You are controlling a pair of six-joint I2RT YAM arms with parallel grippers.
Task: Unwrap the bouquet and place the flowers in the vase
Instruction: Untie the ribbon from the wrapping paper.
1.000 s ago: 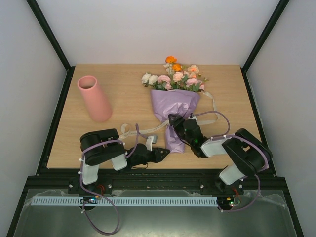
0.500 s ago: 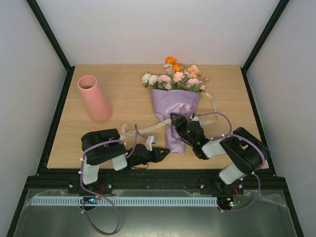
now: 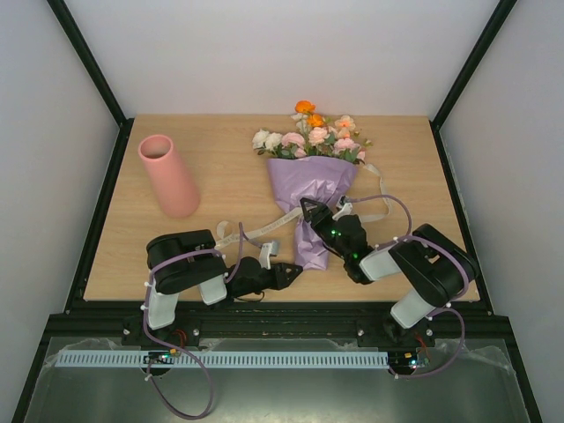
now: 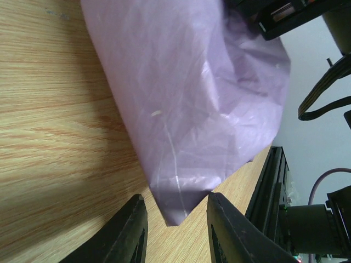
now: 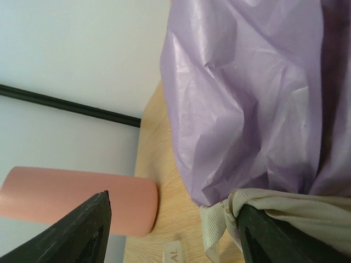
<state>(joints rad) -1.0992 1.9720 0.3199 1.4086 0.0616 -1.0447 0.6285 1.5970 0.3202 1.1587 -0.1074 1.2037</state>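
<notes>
Watching right gripper (image 3: 308, 208): jaws apart, straddling ribbon (image 5: 274, 211) at waist of bouquet (image 3: 313, 185), nothing clamped. Left gripper (image 4: 176, 203) released too, low on worktop (image 3: 229, 150), tip of wrap (image 4: 192, 98) between its fingers. Bouquet lies flat mid-worktop, flowers (image 3: 313, 137) toward far edge. Risks we judge: pinch catches glossy wrap with ribbon, knot tightens, whole bunch drags. Vase (image 3: 169, 176) upright, well apart at left. Loose ribbon tail trails toward left arm, could snag.
</notes>
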